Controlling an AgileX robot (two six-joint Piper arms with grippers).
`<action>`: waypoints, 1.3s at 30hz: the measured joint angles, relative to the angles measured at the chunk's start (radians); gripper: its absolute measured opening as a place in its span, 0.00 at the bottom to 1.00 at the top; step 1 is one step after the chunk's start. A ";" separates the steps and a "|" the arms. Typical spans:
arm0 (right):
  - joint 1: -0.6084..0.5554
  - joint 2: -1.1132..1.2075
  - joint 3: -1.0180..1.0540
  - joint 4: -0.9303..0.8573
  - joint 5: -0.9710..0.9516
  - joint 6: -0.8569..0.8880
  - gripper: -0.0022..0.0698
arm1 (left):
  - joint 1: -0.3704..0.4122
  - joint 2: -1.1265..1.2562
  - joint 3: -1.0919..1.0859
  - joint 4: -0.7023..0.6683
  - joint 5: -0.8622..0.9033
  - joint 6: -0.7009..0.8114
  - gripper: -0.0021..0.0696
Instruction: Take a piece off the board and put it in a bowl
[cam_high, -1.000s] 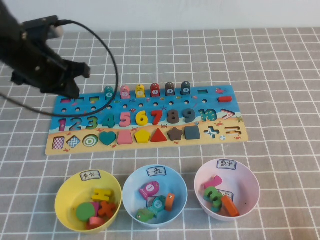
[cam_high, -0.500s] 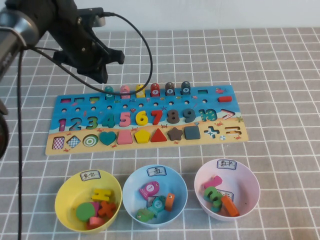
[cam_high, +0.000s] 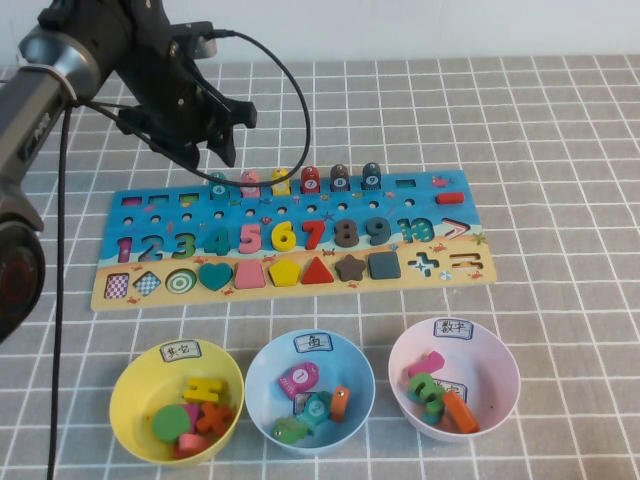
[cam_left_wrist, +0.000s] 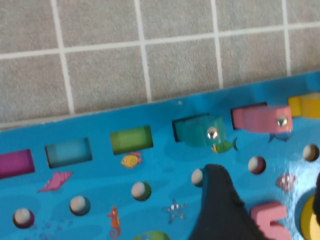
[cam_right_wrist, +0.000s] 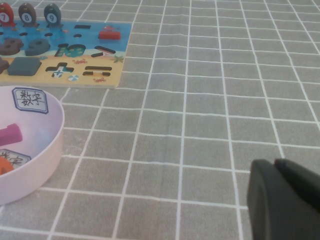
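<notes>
A: Where is the left gripper (cam_high: 212, 150)?

B: It hangs over the left part of the board (cam_high: 120, 295), just above the row of small blocks. Its fingers are spread apart with nothing between them.

A: And the piece?

B: The teal piece (cam_high: 218, 184) sits in its slot at the left end of that row, beside a pink block (cam_high: 250, 183). In the left wrist view it lies just ahead of one dark fingertip (cam_left_wrist: 222, 210).

A: The right gripper?

B: Its dark fingers (cam_right_wrist: 282, 200) show only in the right wrist view, low over bare table near the pink bowl (cam_right_wrist: 47, 155), pressed together and empty.

A: The blue bowl?

B: The blue bowl (cam_high: 262, 372) stands between the yellow bowl (cam_high: 130, 385) and the pink one, with pieces inside.
</notes>
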 joint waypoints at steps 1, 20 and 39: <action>0.000 0.000 0.000 0.000 0.000 0.000 0.01 | 0.000 0.000 0.000 0.002 -0.008 -0.008 0.51; 0.000 -0.002 0.000 0.000 0.000 0.000 0.01 | 0.000 0.067 -0.002 0.033 -0.054 -0.056 0.53; 0.000 -0.002 0.000 0.000 0.000 0.000 0.01 | 0.000 0.091 -0.004 0.075 -0.092 -0.089 0.53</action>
